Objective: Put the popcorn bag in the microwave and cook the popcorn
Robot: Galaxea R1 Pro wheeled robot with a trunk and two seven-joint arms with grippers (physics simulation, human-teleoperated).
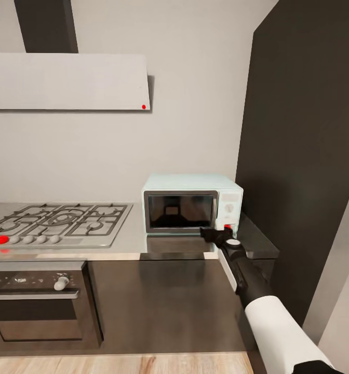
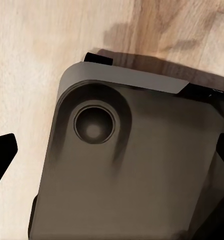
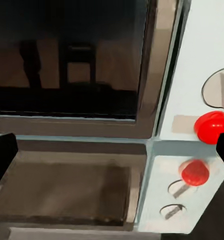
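The little mint-blue microwave [image 1: 192, 202] sits upright on the shiny grey countertop [image 1: 128, 241], door shut, dark glass in a black frame. The right gripper [image 1: 216, 232] is right up at its lower right corner, just below the knob panel, with a red button [image 3: 211, 126] close by one fingertip.
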